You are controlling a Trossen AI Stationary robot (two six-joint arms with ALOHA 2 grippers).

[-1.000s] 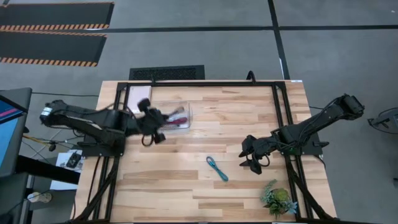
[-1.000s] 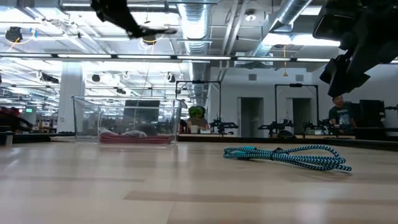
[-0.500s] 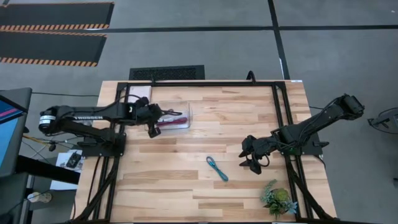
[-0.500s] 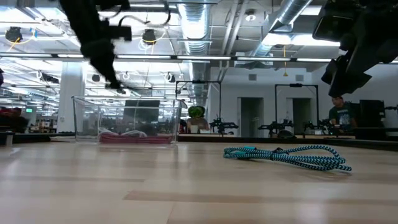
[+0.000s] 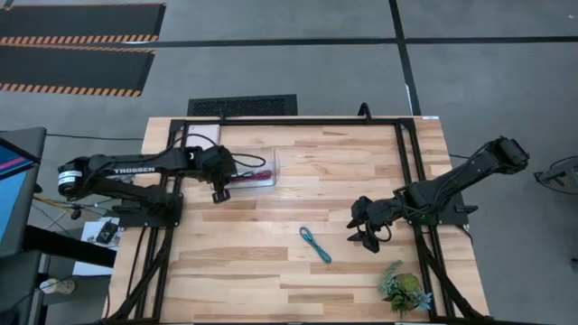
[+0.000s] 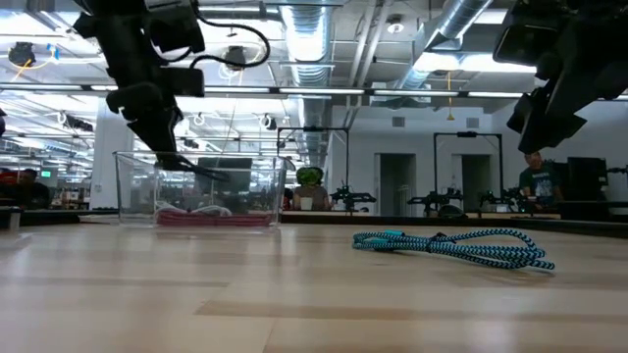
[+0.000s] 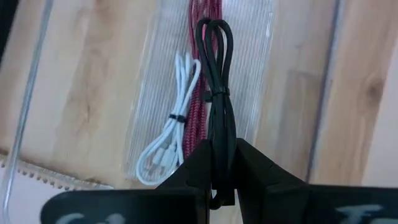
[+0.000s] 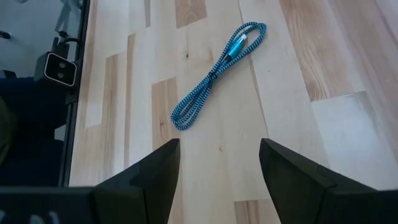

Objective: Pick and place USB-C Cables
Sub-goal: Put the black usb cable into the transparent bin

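**Black cable over the bin, long axis along it**

Black cable [image 7: 217,93] clamped in left pincer [image 7: 221,171], hanging above clear bin [image 5: 271,171], parallel to maroon cable [image 7: 198,118] and white cable [image 7: 171,134] inside. Teal cable [image 5: 315,244] out on tabletop [image 5: 361,171], well clear of bin, nearest right pincer [image 8: 214,171], folded in a narrow loop.

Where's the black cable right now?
The black cable is clamped in the left gripper, hanging above the clear bin at the table's back left, directly over the white cable and maroon cable lying inside.
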